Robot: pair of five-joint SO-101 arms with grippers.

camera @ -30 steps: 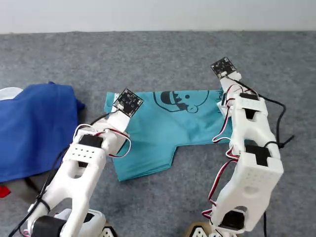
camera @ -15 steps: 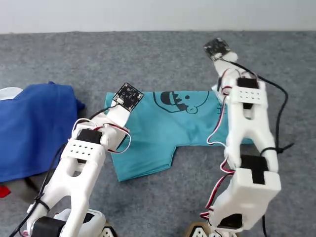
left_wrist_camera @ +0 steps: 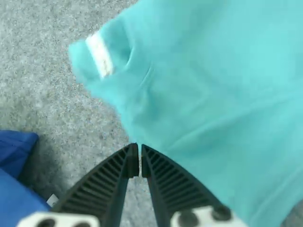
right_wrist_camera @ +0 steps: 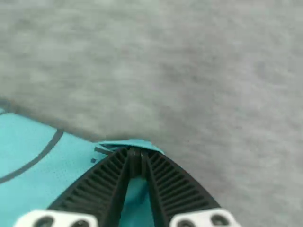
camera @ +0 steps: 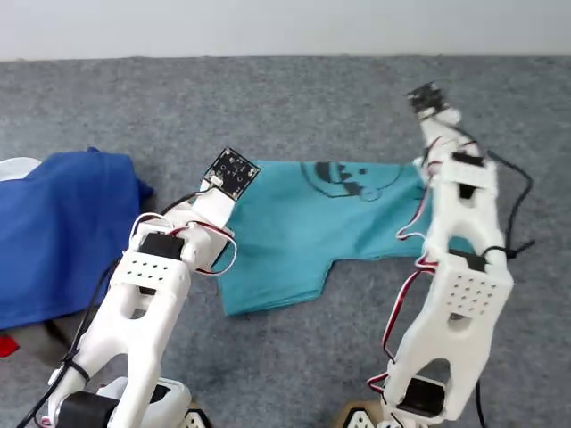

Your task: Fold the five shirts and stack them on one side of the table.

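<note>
Teal shirt (camera: 303, 241) lies mid-table (camera: 294, 107), print (camera: 352, 176) along its far edge, and a flap reaches toward the arms on the left. I cannot tell whether a fold is already in. Right gripper (right_wrist_camera: 134, 156): jaws clamped on a small peak of teal cloth at the shirt's far right corner, with cloth bunched over the tips. I judge this a corner pinch for dragging the shirt or lifting an edge into a fold. Left gripper (left_wrist_camera: 138, 153): jaws pressed together, tips right at the shirt's left edge, near the corner carrying a white tag (left_wrist_camera: 100, 56). I cannot tell whether any hem is caught between them or they merely touch it. If nothing is caught, only one corner is held and a pull would likely skew the shirt. Blue shirt (camera: 62, 232) sits heaped at the table's left side, well apart from the teal one, which is probably the stacking side. Hidden or unclear: in the high view each arm's wrist board covers its own tips, and the right arm overlies the shirt's right portion. The blue heap is cut off at the frame edge, so the number of garments in it cannot be told. Something white (camera: 13, 168) and something red (camera: 7, 346) peek out beside it, unidentified. Fewer than five shirts can be counted.
</note>
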